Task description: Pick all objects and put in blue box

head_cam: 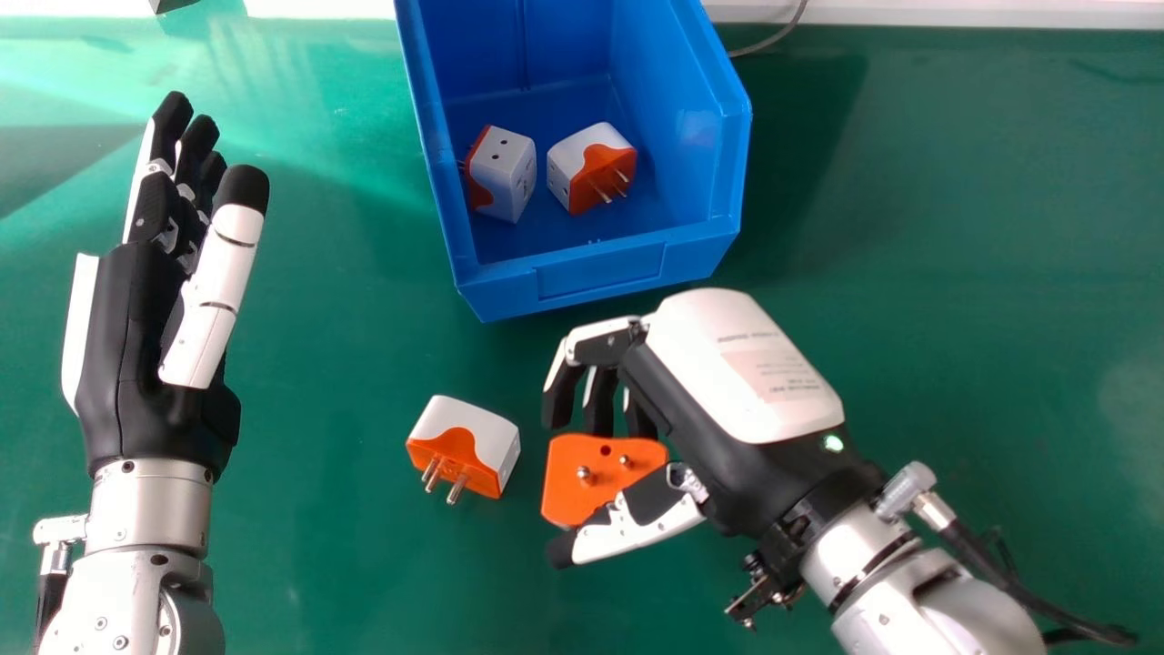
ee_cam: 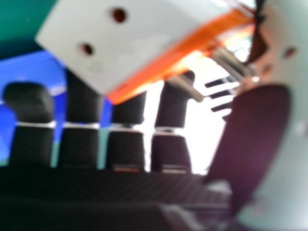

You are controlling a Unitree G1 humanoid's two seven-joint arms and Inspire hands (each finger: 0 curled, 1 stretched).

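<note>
Adapter (head_cam: 568, 464) at six o'clock sits inside my curled right fingers (head_cam: 599, 400); my left fingers (head_cam: 153, 207), at nine, are released. A second adapter (head_cam: 473, 426) lies at seven; the blue box (head_cam: 600, 273), at twelve, holds two.

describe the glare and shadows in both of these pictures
head view: pale streaks of glare cross the upper left of the green table, with a darker patch at the left edge and a shadow right of the blue box; right hand view: a blown-out white patch by the metal prongs of the white and orange adapter
</note>
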